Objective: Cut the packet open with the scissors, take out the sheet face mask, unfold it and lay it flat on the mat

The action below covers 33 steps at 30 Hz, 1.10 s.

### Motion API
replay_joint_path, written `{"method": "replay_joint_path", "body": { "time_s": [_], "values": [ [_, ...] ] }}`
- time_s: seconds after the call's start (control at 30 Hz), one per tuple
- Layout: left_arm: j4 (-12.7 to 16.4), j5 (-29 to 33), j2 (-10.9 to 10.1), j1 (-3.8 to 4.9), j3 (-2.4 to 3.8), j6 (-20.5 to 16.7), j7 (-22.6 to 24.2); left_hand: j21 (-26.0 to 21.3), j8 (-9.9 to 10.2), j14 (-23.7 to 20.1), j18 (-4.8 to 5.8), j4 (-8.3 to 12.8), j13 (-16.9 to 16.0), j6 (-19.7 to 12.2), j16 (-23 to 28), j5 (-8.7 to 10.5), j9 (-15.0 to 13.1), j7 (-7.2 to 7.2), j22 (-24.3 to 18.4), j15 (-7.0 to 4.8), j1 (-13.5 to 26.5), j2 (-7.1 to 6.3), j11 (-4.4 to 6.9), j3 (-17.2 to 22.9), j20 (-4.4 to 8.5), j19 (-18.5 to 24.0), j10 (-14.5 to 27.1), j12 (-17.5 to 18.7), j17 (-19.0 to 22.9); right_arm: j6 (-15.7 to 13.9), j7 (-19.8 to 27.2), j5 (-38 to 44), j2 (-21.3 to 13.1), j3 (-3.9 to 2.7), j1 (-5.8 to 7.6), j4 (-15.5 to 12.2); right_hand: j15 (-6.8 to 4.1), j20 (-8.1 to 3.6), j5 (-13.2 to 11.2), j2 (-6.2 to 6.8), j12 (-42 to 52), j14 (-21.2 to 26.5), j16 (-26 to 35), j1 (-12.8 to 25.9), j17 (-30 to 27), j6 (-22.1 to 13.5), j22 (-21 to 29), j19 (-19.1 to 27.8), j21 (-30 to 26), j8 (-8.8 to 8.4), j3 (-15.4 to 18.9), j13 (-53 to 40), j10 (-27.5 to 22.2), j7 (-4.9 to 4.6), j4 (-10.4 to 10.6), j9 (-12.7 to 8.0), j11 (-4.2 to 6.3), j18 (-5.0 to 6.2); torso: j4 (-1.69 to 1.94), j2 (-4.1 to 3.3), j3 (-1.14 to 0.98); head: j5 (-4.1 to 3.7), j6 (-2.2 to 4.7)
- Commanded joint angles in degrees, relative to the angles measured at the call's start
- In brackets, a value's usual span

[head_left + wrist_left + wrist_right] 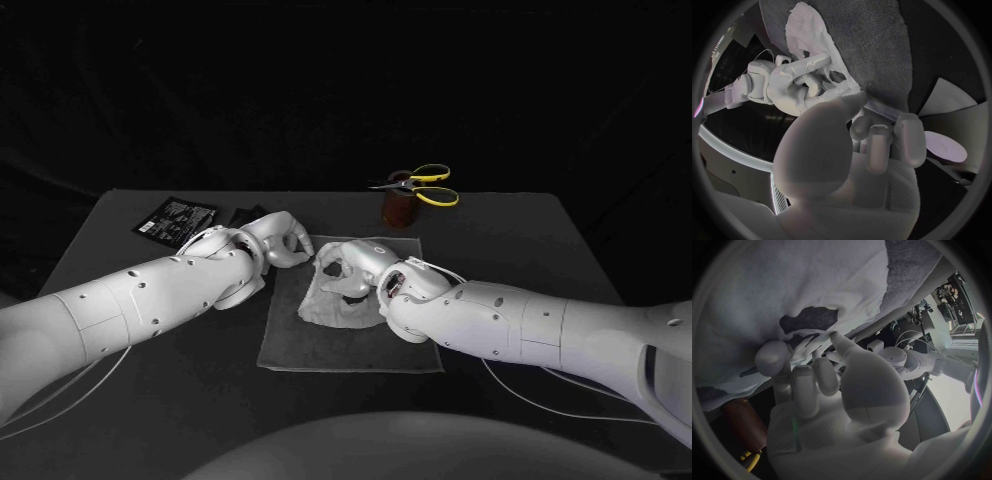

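1. Location of the work item: the mask [329,308] is held up over the mat [361,345] by the right hand, toward the mat's left side. It is bunched and folded upon itself and not yet flat. The step in hand is judged to be the unfolding.
2. Risk of tearing: the sheet is judged thin and limp, and openings are cut in it. A tear is to be expected if the hands are drawn apart too briskly or a finger is caught in an opening.
3. Risk of clinging: folds may stick to one another or to the fingers. The mask could then be lifted off the mat on release rather than left flat.
4. Risk of overhang: a pull toward the mat's left edge could carry part of the mask onto the table [534,250].
5. Right hand [361,265]: it is set over the mat's far middle, palm down over the mask. An edge of the mask is pinched between thumb and curled fingers, and one finger is laid straight on the sheet.
6. Left hand [277,240]: it is held just beside the mat's far left corner, with the fingers curled toward the thumb near the mask's edge. Whether that edge is gripped cannot be told.
7. Also noted: the packet [176,217] lies beyond the mat's far left corner. The scissors [421,184] stand in a holder [397,208] beyond the mat's far edge.
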State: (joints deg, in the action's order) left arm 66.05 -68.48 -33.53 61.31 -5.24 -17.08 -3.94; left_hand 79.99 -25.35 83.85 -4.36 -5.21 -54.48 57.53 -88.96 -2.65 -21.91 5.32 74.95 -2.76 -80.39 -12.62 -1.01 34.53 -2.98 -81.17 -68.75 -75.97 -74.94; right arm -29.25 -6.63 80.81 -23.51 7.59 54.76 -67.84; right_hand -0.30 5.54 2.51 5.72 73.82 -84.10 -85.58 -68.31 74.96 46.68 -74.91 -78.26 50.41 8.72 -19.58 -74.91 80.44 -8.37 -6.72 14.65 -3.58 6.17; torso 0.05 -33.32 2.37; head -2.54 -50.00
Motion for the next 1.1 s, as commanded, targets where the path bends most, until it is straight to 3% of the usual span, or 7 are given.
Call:
{"method": "replay_joint_path", "body": {
  "time_s": [0.03,0.2,1.1],
  "values": [
    [1.2,1.3,-0.3,0.06,0.08,0.7,-1.1,-0.6,1.3,4.9,0.58,-0.9,1.7,-2.0,0.2,-0.09,0.6,0.52,1.9,0.61,2.8,-2.02,-0.49,-2.3,-0.31,0.6,1.4,0.8,-11.0,4.0,-2.5,0.1,-0.3,0.55,-0.70,0.5,-0.28,-0.09,0.3,0.20,-0.2,-3.8,-0.1,-0.5,6.3,-0.2,-5.8,0.3,0.0,-0.11,0.3,-1.0,-0.4,-0.10,0.0,0.1,0.03,0.62,0.03,-0.02,0.02,-0.04,0.00],
    [2.3,0.3,-0.3,0.04,0.08,2.2,-3.3,-0.7,1.9,4.8,0.57,-1.9,2.3,-3.4,0.3,-0.10,0.7,1.01,1.9,1.05,4.6,-3.52,-0.96,-5.6,-0.76,0.6,2.1,1.2,-10.8,4.0,-2.5,0.1,-0.3,0.55,-0.69,0.5,-0.30,-0.12,0.3,0.18,-0.1,-3.8,-0.1,-0.4,6.3,-0.2,-5.8,0.3,0.0,-0.13,0.4,-1.0,-0.3,-0.11,0.0,0.1,0.04,0.61,0.00,-0.02,0.06,0.08,0.00],
    [0.4,-3.8,1.3,-0.05,-0.30,1.1,-5.1,-0.3,1.5,5.0,0.67,-1.2,0.7,-3.1,0.1,-0.11,0.4,0.95,2.3,1.13,1.3,-2.18,-0.94,-7.8,-1.02,0.3,1.2,0.6,-11.4,3.9,-2.6,0.1,-0.3,0.55,-0.68,0.5,-0.31,-0.14,0.3,0.15,0.0,-3.8,-0.1,-0.4,6.4,-0.2,-5.9,0.2,0.1,-0.15,0.5,-1.1,-0.3,-0.13,0.0,0.1,0.03,0.58,0.01,-0.03,0.03,0.07,0.00]
  ]
}}
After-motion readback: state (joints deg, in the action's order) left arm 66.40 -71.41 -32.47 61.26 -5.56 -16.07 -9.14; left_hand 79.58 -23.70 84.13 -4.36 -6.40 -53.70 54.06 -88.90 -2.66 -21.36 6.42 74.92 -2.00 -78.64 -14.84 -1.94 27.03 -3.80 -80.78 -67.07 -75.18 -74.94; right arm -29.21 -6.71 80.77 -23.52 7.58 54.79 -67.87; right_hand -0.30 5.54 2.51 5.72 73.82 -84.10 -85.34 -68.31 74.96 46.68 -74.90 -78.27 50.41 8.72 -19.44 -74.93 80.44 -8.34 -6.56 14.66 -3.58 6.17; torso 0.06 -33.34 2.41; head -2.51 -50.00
